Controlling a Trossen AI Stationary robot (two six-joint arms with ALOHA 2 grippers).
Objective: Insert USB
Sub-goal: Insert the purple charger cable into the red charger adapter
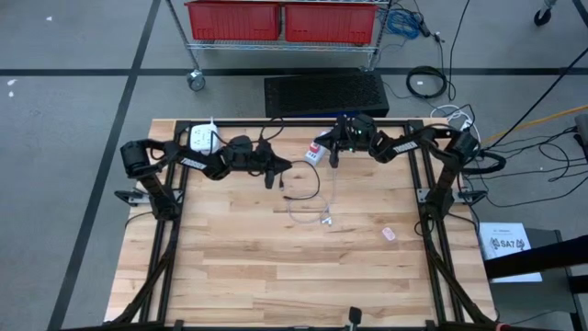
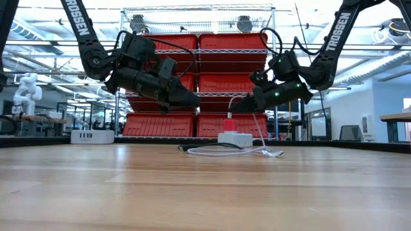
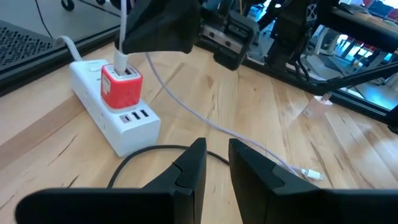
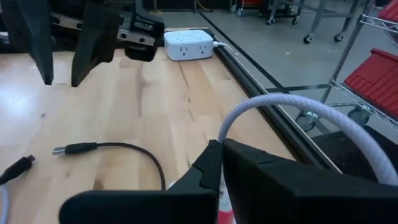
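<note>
A white power strip (image 3: 124, 127) lies near the table's far edge with a red charger (image 3: 121, 88) plugged into its top. A white cable (image 1: 328, 198) rises from the charger, and its free end (image 3: 311, 175) lies on the wood. My right gripper (image 4: 221, 148) is shut on this cable just above the charger. A black USB cable (image 4: 124, 148) lies loose on the table, its plug (image 4: 65, 150) free. My left gripper (image 3: 214, 158) hovers open above the black cable, left of the power strip, and holds nothing. My right gripper pinches the white cable (image 4: 231, 127) between its two fingers, close above the plug (image 3: 122, 61) that stands in the red charger's top. The fingers come slanting down from the table's right side. Behind the hold the cable arcs away, slack.
A second white power strip (image 1: 202, 140) sits at the table's far left corner. A small pink piece (image 1: 389, 234) lies on the wood to the right. Black frame rails (image 1: 432, 198) border the table. Red bins (image 2: 218, 83) on a wire shelf stand beyond the far edge.
</note>
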